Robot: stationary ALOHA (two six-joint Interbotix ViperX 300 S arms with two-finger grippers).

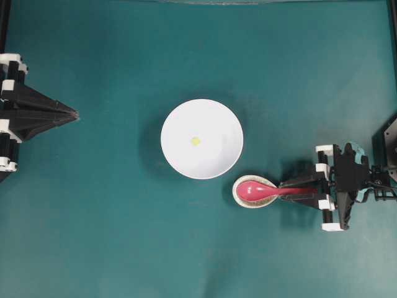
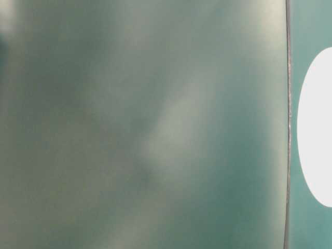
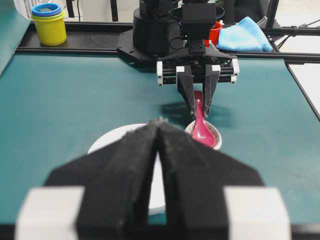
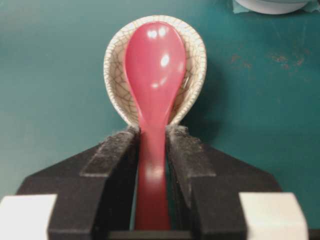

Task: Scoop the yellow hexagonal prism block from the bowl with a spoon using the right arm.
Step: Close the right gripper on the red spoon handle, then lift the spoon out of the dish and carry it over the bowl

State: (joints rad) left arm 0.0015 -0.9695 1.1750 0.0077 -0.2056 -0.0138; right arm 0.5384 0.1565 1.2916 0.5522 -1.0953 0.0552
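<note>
Teal tabletop (image 1: 111, 236) under right gripper (image 4: 152, 142) pinching spoon (image 4: 154, 70); left gripper (image 3: 159, 125) pressed together.

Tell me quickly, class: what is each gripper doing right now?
Left gripper: shut, holding nothing, parked away from the bowl.
Right gripper: shut on the spoon handle, scoop resting in the speckled spoon rest.

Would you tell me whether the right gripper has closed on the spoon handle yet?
Shut on it: the right gripper has both pads against the spoon handle, while the scoop lies in the speckled rest.
</note>
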